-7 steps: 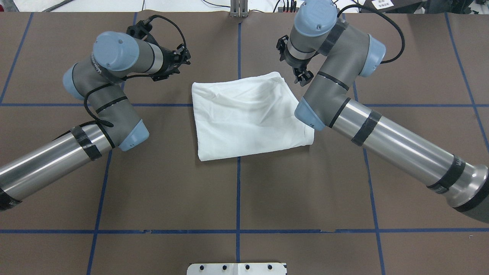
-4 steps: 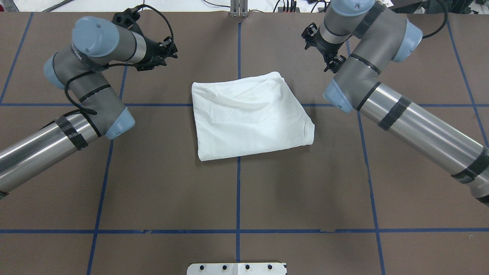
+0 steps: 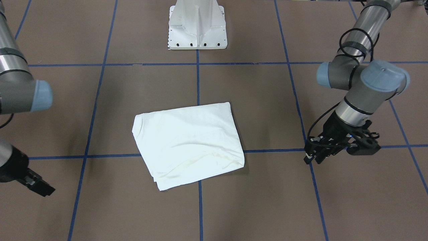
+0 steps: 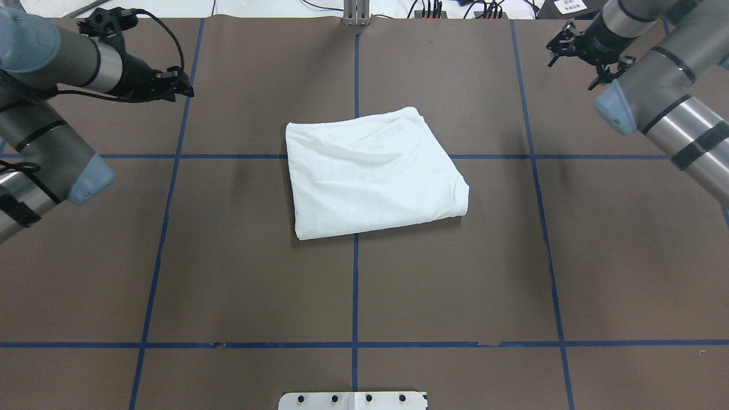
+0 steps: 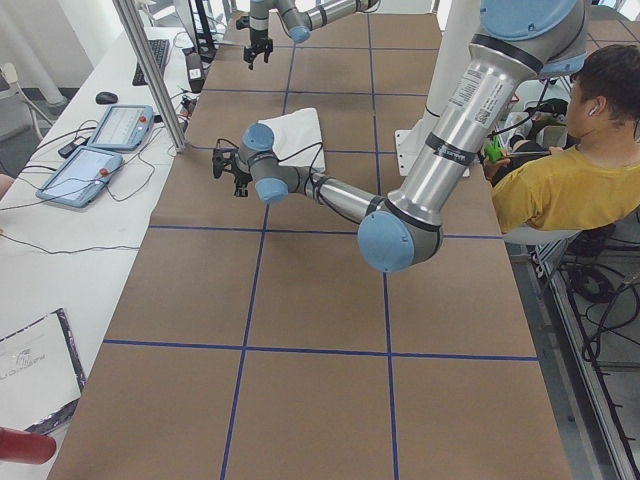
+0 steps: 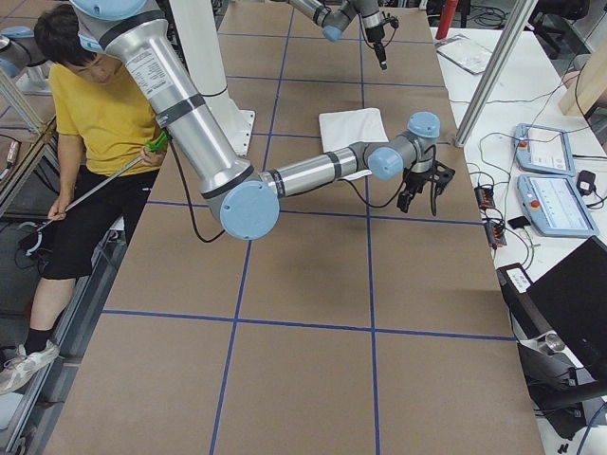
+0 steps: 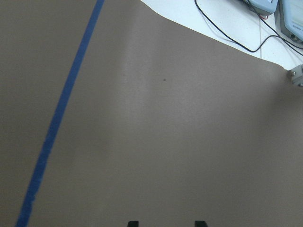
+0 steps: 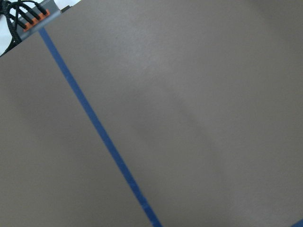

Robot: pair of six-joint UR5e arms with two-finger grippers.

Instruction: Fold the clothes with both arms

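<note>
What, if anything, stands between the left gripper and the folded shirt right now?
Nothing visible does. Only bare brown table with blue tape lines lies between the left gripper and the folded white T-shirt.

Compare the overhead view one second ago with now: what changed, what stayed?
The left gripper swung out toward the far-left corner of the table, the right gripper toward its far-right, both away from the folded white shirt. Nothing was grasped or released. The shirt stayed put, unchanged.
</note>
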